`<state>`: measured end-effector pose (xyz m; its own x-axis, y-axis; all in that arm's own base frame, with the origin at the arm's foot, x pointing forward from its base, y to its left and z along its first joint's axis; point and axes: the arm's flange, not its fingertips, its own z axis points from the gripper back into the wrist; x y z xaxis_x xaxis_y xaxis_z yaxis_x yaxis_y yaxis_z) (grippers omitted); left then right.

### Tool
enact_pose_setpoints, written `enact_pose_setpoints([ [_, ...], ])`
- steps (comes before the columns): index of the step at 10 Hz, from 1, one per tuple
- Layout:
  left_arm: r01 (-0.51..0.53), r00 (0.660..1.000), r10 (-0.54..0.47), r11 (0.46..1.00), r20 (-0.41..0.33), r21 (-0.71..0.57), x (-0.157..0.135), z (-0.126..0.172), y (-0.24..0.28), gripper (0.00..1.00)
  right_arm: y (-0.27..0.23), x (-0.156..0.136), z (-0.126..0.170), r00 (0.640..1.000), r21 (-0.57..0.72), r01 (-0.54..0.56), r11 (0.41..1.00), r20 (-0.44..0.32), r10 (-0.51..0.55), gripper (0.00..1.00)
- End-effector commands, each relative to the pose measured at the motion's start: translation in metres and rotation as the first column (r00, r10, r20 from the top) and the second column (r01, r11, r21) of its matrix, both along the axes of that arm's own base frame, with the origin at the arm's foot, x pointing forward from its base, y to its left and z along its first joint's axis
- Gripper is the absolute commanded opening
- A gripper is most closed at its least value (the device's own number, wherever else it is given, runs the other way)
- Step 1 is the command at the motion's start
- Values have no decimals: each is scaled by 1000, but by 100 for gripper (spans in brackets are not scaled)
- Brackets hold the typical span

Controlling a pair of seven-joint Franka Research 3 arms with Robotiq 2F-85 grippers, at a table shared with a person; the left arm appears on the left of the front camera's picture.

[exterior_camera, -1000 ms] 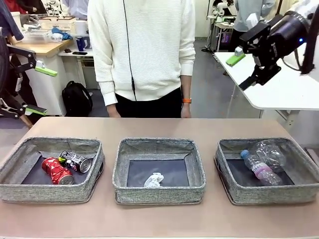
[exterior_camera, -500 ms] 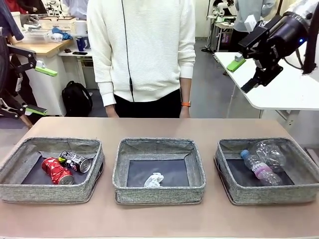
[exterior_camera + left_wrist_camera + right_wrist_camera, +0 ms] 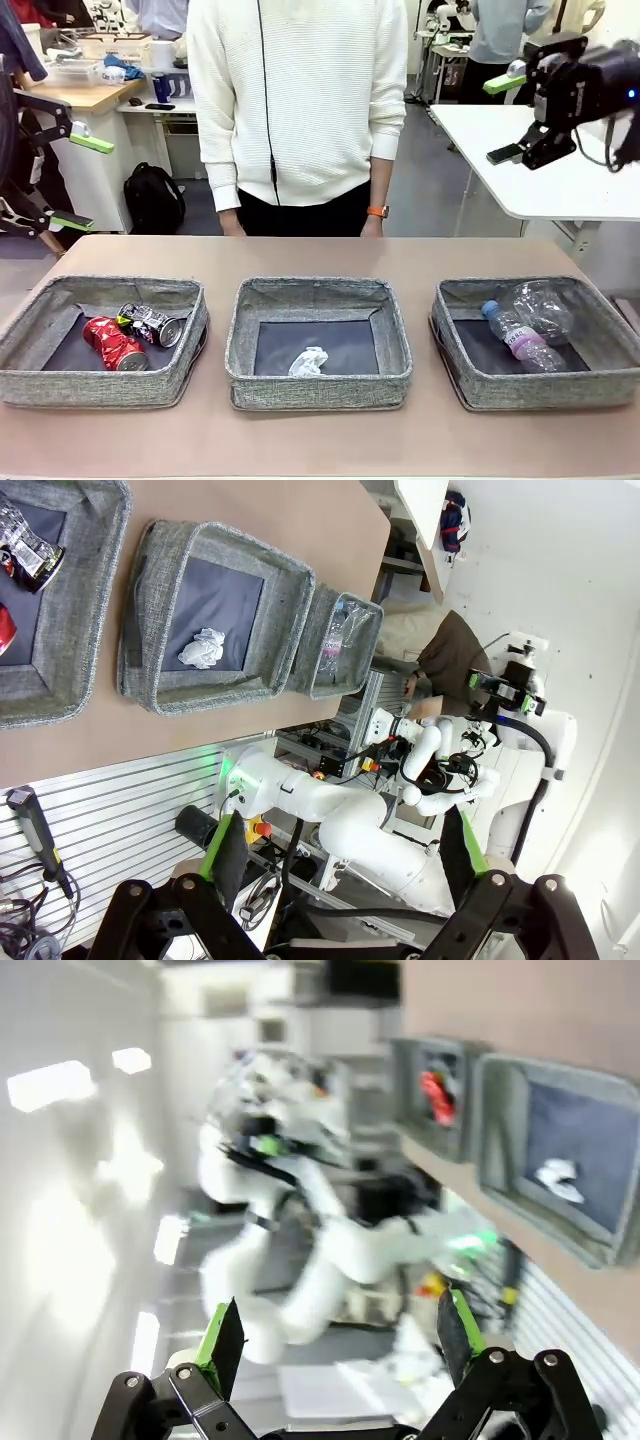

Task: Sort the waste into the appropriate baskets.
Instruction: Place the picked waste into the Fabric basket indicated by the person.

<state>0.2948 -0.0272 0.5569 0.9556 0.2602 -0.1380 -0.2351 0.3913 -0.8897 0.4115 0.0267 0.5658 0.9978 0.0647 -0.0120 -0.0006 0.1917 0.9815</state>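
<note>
three shallow grey woven-fabric baskets point(image 3: 114, 386) face you in a row: crushed red can point(image 3: 114, 343) and crushed dark can point(image 3: 152, 324) left, white paper wad point(image 3: 309, 361) middle, two clear plastic bottles point(image 3: 528, 322) right. your left gripper point(image 3: 72, 180) and right gripper point(image 3: 508, 118) hang raised, fingers apart, empty.
</note>
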Motion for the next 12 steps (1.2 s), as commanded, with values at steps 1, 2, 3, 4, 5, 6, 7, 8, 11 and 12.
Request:
enact_pose_setpoints([
  [1, -2, 1000, 2, 1000, -9, 1, -2, 0, 0, 100, -3, -4, -24, 990, 135, 136, 982, -59, -129, 100],
  [2, -2, 1000, 2, 1000, -9, 1, -2, 0, 0, 100, 2, 0, -24, 992, -40, 84, 996, -96, -88, 100],
  [3, -2, 1000, 2, 1000, -9, 1, -2, 0, 0, 100, -14, -1, -21, 996, 89, 69, 994, -55, -64, 100],
  [4, -2, 1000, 2, 1000, -9, 1, -2, 0, 0, 100, -14, -1, -21, 996, 89, 69, 994, -55, -64, 100],
  [5, -2, 1000, 2, 1000, -9, 1, -2, 0, 0, 100, -14, -1, -21, 996, 89, 69, 994, -55, -64, 100],
  [6, -2, 1000, 2, 1000, -9, 1, -2, 0, 0, 100, -14, -1, -21, 996, 89, 69, 994, -55, -64, 100],
  [7, -2, 1000, 2, 1000, -9, 1, -2, 0, 0, 100, -14, -1, -21, 996, 89, 69, 994, -55, -64, 100],
  [8, -2, 1000, 2, 1000, -9, 1, -2, 0, 0, 100, -14, -1, -21, 996, 89, 69, 994, -55, -64, 100],
  [11, -2, 1000, 2, 1000, -9, 1, -2, 0, 0, 100, -14, -1, -21, 996, 89, 69, 994, -55, -64, 100],
  [12, -2, 1000, 2, 1000, -9, 1, -2, 0, 0, 100, -14, -1, -21, 996, 89, 69, 994, -55, -64, 100],
])
